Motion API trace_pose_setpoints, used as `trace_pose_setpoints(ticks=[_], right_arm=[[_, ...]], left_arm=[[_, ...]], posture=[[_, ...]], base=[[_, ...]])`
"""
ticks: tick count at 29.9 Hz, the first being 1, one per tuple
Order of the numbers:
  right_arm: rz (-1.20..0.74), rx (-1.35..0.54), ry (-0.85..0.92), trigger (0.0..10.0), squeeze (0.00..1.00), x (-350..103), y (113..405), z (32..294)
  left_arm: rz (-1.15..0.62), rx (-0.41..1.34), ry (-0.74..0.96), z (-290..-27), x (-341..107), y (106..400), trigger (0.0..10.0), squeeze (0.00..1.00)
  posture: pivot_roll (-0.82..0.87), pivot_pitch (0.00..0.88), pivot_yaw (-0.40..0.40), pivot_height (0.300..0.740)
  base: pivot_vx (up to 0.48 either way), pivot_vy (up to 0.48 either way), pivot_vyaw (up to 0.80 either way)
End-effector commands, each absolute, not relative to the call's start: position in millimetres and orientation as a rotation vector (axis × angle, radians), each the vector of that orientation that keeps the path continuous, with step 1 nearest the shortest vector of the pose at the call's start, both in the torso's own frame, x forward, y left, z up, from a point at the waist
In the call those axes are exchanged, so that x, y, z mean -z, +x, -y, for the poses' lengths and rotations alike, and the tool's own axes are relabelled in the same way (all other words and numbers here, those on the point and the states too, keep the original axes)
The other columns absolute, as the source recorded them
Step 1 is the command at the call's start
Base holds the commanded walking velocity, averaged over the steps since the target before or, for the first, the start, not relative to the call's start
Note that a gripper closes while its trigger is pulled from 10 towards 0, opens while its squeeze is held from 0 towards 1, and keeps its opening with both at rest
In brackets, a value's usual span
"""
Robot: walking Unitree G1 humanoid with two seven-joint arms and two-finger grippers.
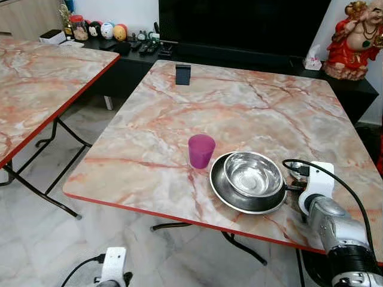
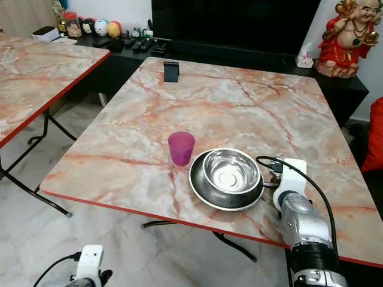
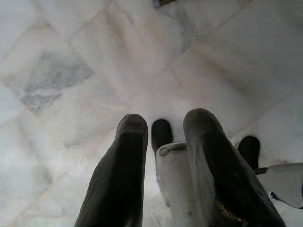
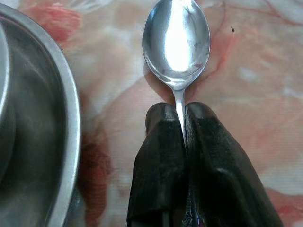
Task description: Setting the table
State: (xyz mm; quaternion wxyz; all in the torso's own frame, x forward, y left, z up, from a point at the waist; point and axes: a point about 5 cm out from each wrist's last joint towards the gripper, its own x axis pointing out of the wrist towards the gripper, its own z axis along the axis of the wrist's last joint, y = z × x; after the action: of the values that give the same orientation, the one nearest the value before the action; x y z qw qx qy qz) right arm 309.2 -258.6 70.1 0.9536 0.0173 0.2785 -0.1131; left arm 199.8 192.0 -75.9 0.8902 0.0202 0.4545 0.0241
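A steel bowl point(image 1: 253, 173) sits inside a steel plate point(image 1: 230, 194) near the front right of the marble table point(image 1: 239, 113). A purple cup point(image 1: 201, 150) stands upright just left of the plate. My right arm point(image 1: 326, 215) reaches over the table's front edge, right of the plate. In the right wrist view my right gripper point(image 4: 183, 118) is shut on the thin handle of a steel spoon point(image 4: 176, 42). The spoon lies bowl-up on the table beside the plate rim point(image 4: 66, 118). My left gripper point(image 3: 163, 125) hangs low over the floor, open and holding nothing.
A small black object point(image 1: 183, 75) stands at the table's far edge. A second marble table point(image 1: 42, 89) is on the left, with a gap of tiled floor point(image 1: 90, 137) between. Behind are a dark console with toys point(image 1: 108, 30) and a red statue point(image 1: 356, 39).
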Motion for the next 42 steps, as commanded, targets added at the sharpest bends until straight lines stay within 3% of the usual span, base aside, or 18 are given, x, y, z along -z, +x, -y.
trace_pose_setpoints(ticks=[1, 22, 35, 38, 42], right_arm=[[-0.559, 0.244, 0.062, 10.0, 0.0, -71, 310, 261], [-0.567, 0.236, 0.062, 10.0, 0.0, -68, 310, 258], [-0.569, 0.228, 0.063, 10.0, 0.01, -66, 310, 255], [-0.565, 0.23, 0.063, 10.0, 0.14, -66, 310, 254], [-0.563, 0.23, 0.063, 10.0, 0.14, -66, 310, 254]], left_arm=[[-0.97, -0.046, 0.065, -192, 78, 197, 10.0, 0.0], [-0.996, -0.063, 0.068, -216, 84, 174, 10.0, 0.0], [-0.993, -0.059, 0.071, -213, 84, 176, 10.0, 0.0], [-0.993, -0.059, 0.072, -213, 83, 177, 10.0, 0.0], [-0.992, -0.059, 0.074, -213, 83, 177, 10.0, 0.0]], posture=[[0.06, 0.0, -0.044, 0.74], [0.06, 0.0, -0.05, 0.74], [0.06, 0.0, -0.051, 0.74], [0.06, 0.0, -0.05, 0.74], [0.06, 0.0, -0.049, 0.74]], base=[[0.0, 0.0, 0.0], [0.0, 0.0, 0.0], [0.0, 0.0, 0.0], [0.0, 0.0, 0.0], [0.0, 0.0, 0.0]])
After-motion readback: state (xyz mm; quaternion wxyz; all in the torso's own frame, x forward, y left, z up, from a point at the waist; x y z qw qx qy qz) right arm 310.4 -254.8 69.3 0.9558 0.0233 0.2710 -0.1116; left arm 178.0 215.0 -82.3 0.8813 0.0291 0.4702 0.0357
